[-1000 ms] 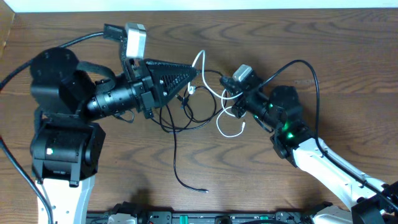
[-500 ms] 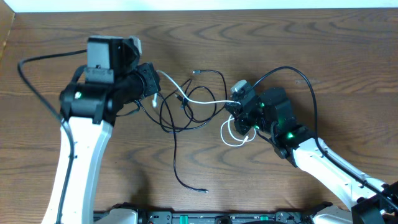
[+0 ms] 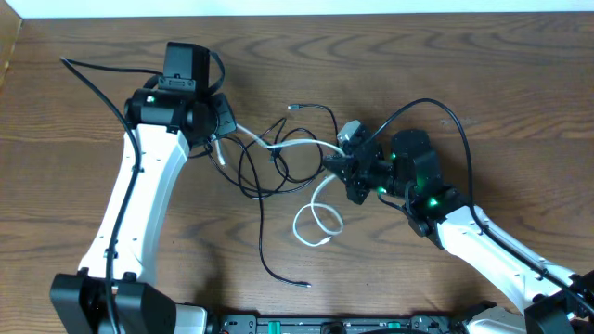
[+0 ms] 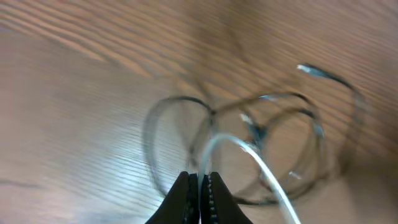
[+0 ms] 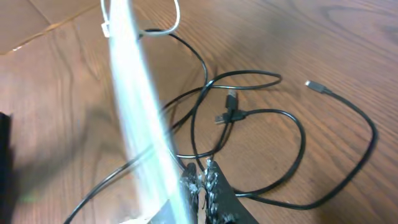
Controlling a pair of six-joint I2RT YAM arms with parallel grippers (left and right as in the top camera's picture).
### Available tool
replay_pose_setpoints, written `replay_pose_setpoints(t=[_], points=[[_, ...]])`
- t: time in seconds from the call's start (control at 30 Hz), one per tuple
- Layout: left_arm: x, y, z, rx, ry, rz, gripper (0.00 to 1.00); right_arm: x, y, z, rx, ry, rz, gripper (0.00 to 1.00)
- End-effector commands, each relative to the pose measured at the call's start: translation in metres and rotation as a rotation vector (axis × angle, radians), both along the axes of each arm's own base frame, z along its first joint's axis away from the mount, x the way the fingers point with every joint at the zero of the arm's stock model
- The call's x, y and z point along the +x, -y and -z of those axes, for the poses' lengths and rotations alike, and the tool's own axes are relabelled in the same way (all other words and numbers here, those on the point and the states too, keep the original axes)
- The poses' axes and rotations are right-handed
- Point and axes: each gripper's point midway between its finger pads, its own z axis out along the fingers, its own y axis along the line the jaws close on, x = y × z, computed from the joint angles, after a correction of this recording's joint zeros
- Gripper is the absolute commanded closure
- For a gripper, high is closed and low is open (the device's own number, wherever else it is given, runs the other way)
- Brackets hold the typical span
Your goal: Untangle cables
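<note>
**White cable held slack between both grippers, black cables tangled below it**

Clock directions follow the overhead view, with twelve o'clock at the table's far edge.

At the left, the left gripper [image 3: 225, 134] points toward three o'clock. Its wrist camera shows the jaws pressed together [image 4: 200, 182] on one end of the thin white cable [image 4: 249, 149], which arcs up and away from the tips.

From there the white cable [image 3: 283, 146] runs toward three o'clock across the middle of the brown wood-grain table [image 3: 464, 56].

Under and around this span lie the thin black cables [image 3: 260, 186], looped over one another in a loose knot near the table's centre. One black strand trails toward six o'clock and ends in a small plug [image 3: 306, 285]. Another rises toward twelve o'clock and ends in a metal-tipped plug [image 3: 293, 109]. In the left wrist view these loops [image 4: 155, 124] are blurred.

At the right, the right gripper [image 3: 336, 160] points toward nine o'clock with its jaws closed on the white cable. Below it, toward six o'clock, the rest of the cable lies in a loose loop on the wood. In the right wrist view the white cable [image 5: 134, 81] is a blurred band running down to the closed fingertips [image 5: 200, 174]. The black cables [image 5: 273, 115] lie crossed on the table beyond, one with a metal tip [image 5: 317, 87] at about two o'clock.
</note>
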Motion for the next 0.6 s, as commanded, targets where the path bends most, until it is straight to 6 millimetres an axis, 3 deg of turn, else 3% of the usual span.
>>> replay_pose_setpoints(t=[0.0, 0.1, 0.27, 0.3, 0.33, 0.4, 0.57], points=[[0.002, -0.053, -0.01, 0.279, 0.034, -0.133, 0.93, -0.011, -0.006, -0.002, 0.029, -0.036, -0.057, 0.96], [0.002, -0.058, -0.012, 0.306, 0.036, -0.145, 0.93, -0.02, -0.011, -0.005, 0.053, -0.051, -0.109, 0.91], [-0.001, -0.057, -0.011, 0.284, 0.031, -0.178, 0.93, -0.021, -0.011, -0.005, 0.056, -0.053, -0.115, 0.96], [-0.001, -0.055, -0.01, 0.272, 0.029, -0.172, 0.92, -0.021, -0.011, -0.005, 0.056, -0.053, -0.115, 0.88], [-0.001, -0.046, -0.006, 0.22, 0.019, -0.147, 0.93, -0.021, -0.011, -0.005, 0.055, -0.053, -0.115, 0.73], [0.0, -0.026, -0.002, 0.132, 0.004, -0.057, 0.93, -0.021, -0.011, -0.005, 0.055, -0.053, -0.114, 0.61], [-0.003, 0.028, 0.0, -0.102, -0.009, 0.197, 0.93, -0.021, -0.01, -0.003, 0.049, -0.061, -0.11, 0.52]])
